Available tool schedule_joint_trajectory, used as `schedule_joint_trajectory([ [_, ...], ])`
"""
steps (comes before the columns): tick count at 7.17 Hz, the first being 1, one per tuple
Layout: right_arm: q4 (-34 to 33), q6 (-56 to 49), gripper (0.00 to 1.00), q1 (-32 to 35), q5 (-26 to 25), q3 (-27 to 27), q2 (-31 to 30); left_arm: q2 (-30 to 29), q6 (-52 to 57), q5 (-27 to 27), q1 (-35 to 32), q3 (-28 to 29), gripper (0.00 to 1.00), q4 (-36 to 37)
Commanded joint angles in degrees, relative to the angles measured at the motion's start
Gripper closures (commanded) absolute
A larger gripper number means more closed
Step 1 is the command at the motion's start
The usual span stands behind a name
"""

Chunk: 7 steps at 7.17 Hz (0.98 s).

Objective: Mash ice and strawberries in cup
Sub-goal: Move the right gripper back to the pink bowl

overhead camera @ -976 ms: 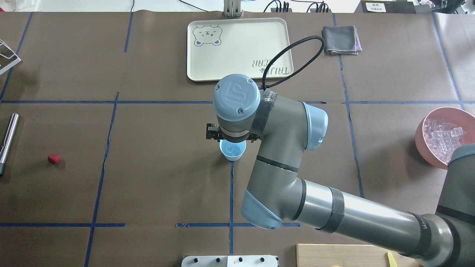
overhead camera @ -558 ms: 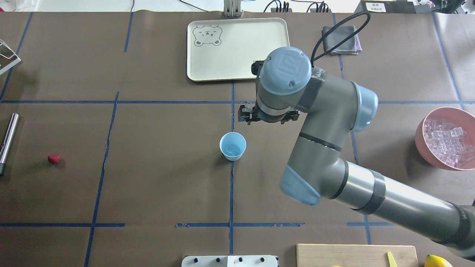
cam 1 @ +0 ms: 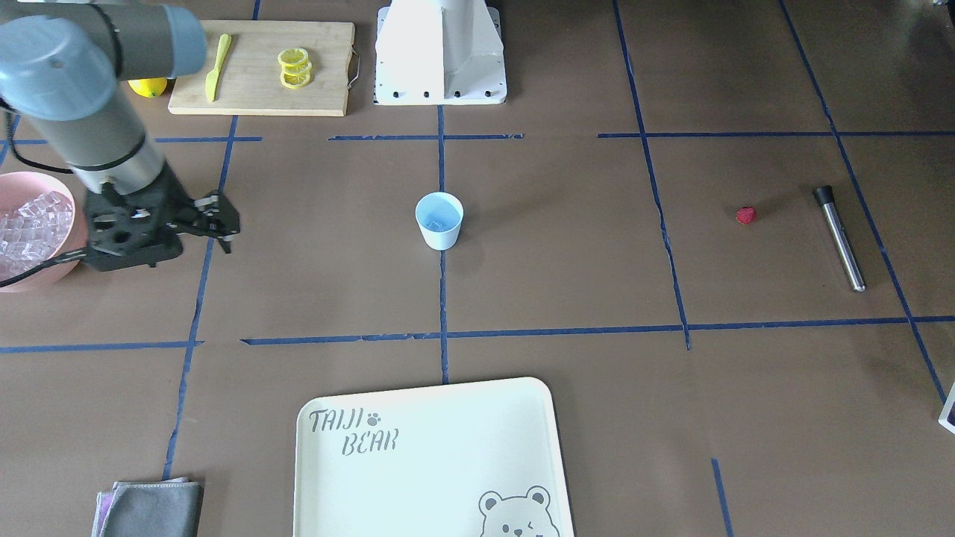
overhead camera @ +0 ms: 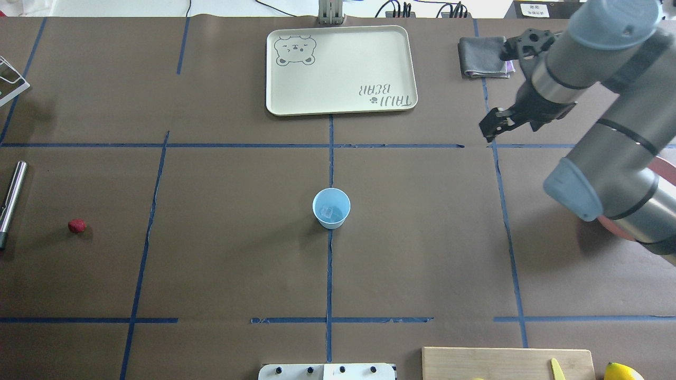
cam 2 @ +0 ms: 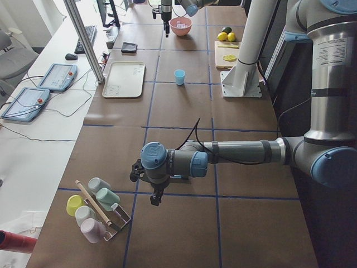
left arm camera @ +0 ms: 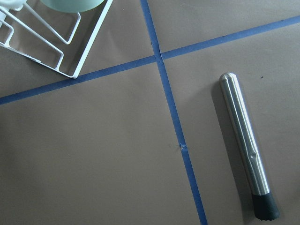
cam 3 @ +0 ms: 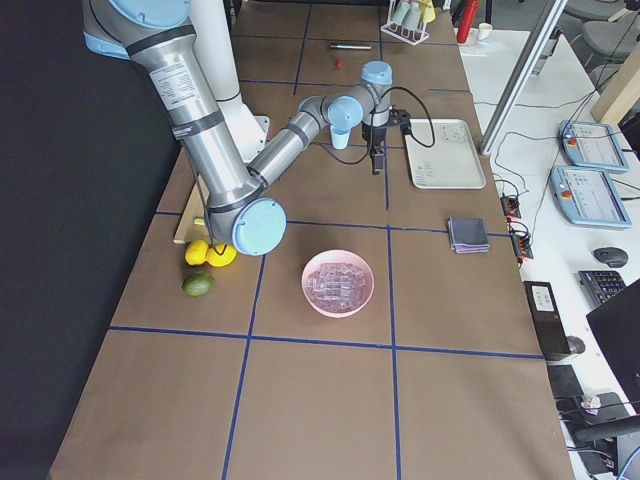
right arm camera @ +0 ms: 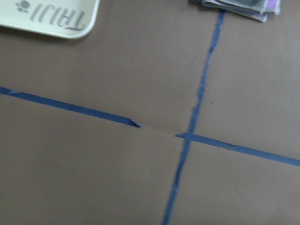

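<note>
The light-blue cup [overhead camera: 331,208] [cam 1: 439,220] stands upright at the table's middle on a blue tape line, with one clear ice cube [overhead camera: 328,212] inside. More ice [cam 1: 26,224] fills the pink bowl [cam 3: 338,314] at the robot's right. The red strawberry [overhead camera: 77,226] [cam 1: 745,215] lies far left, beside a steel muddler [overhead camera: 11,200] [left arm camera: 246,145]. My right gripper [cam 1: 221,220] [overhead camera: 488,128] hangs open and empty between cup and bowl, well clear of the cup. My left gripper [cam 2: 154,196] hovers near the muddler; I cannot tell whether it is open.
A cream bear tray [overhead camera: 338,68] and a folded grey cloth [overhead camera: 483,55] lie at the far side. A cutting board [cam 1: 261,89] with lemon slices [cam 1: 295,67] and a yellow knife sits near the robot base. A cup rack [cam 2: 97,209] stands at the left end.
My right arm has swung from directly above the cup away to the far right, toward the pink bowl. The cup, with its ice cube, and the strawberry have stayed put.
</note>
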Motion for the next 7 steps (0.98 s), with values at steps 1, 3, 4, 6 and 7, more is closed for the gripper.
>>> schedule_joint_trajectory([
  [1,4.28,-17.25,0.00,8.19,1.83,1.33,-12.45,0.00,0.00,0.00,0.00,-0.01,0.00,-0.07],
  [3,14.91,-21.79,0.00,12.34,4.47,0.55,-23.27,-0.09,0.00,0.00,0.00,-0.01,0.00,-0.07],
  [4,19.04,-21.36,0.01,12.35,4.13,-0.76,-26.36,0.00,0.00,0.00,0.00,-0.01,0.00,-0.07],
  [6,28.26,-13.07,0.01,12.18,3.51,-7.86,-26.30,-0.09,0.00,0.00,0.00,-0.19,0.00,-0.07],
  [7,31.44,-11.61,0.01,12.00,3.42,-8.94,-26.39,-0.09,0.00,0.00,0.00,-0.28,0.00,-0.16],
])
